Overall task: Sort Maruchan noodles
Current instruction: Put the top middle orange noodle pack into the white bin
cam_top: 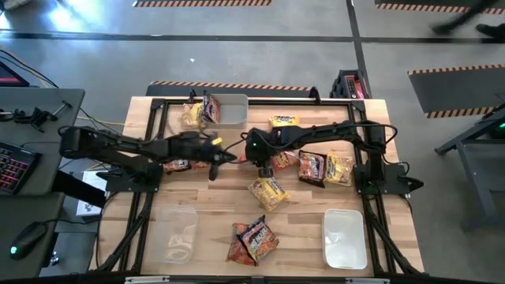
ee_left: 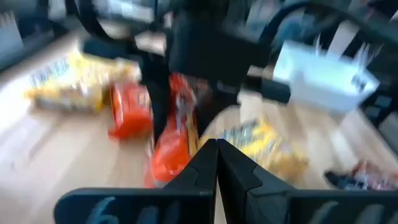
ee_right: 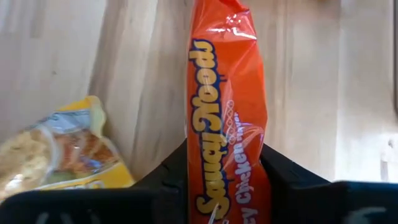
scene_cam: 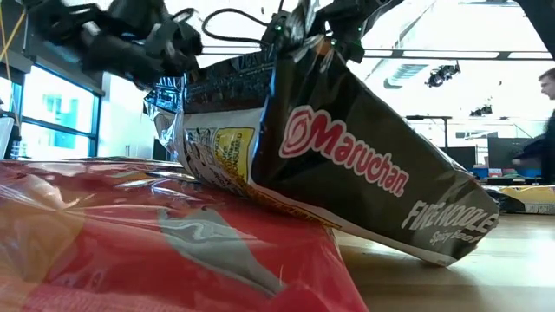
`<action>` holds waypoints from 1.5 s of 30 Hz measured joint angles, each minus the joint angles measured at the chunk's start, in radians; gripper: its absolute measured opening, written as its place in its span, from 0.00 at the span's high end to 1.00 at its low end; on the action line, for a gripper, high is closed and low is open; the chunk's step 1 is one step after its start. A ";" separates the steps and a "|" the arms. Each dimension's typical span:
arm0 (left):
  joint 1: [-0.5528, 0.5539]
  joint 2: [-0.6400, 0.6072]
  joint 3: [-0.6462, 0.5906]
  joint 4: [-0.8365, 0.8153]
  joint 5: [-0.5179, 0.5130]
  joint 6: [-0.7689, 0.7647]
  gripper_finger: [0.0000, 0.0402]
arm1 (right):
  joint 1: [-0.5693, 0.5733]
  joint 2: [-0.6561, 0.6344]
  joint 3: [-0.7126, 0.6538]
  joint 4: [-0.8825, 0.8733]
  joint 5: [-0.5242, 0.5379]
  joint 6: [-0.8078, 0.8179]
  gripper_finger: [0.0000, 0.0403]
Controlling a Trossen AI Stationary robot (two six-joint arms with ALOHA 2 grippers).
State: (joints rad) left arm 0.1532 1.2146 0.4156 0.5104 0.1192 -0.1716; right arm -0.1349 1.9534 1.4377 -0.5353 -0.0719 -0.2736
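My right gripper (cam_top: 263, 164) (ee_right: 227, 152) is above the table's middle, shut on an orange noodle packet (ee_right: 227, 112). A yellow packet (cam_top: 268, 192) (ee_right: 59, 152) lies flat on the table just near of it. My left gripper (cam_top: 227, 158) (ee_left: 216, 152) is shut and empty, just left of the right gripper. More packets lie flat on the table: yellow (cam_top: 284, 121), orange (cam_top: 286, 160), dark (cam_top: 312, 167) and yellow (cam_top: 339, 168). In a near pile, a dark packet (scene_cam: 347, 165) leans on a red one (scene_cam: 156, 243). My right gripper pinches the orange packet between its two fingers, near one end (ee_right: 227, 186). The fingers point down from above and the packet runs along them. The packet hangs past the fingertips over the table top; I cannot tell whether its far end touches the wood.
A clear bin (cam_top: 233, 106) at the far edge has two packets (cam_top: 201, 112) against its left side. Two more clear bins stand near left (cam_top: 177, 233) and near right (cam_top: 345, 237). Another packet (cam_top: 177, 166) lies under the left arm. A person (scene_cam: 542, 121) moves in the room behind.
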 joint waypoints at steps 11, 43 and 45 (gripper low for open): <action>0.067 -0.172 -0.103 0.279 -0.193 0.112 1.00 | 0.071 -0.119 0.149 -0.300 -0.009 0.111 0.78; 0.109 -0.085 -0.102 0.280 -0.175 0.109 1.00 | 1.182 -0.291 0.164 -0.864 0.228 1.587 0.79; 0.109 -0.067 -0.102 0.292 -0.175 0.120 1.00 | 1.216 -0.289 0.147 -0.861 0.261 1.621 0.79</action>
State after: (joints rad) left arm 0.2618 1.1473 0.3134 0.8027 -0.0562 -0.0513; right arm 1.0815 1.6642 1.5850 -1.3962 0.1889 1.3479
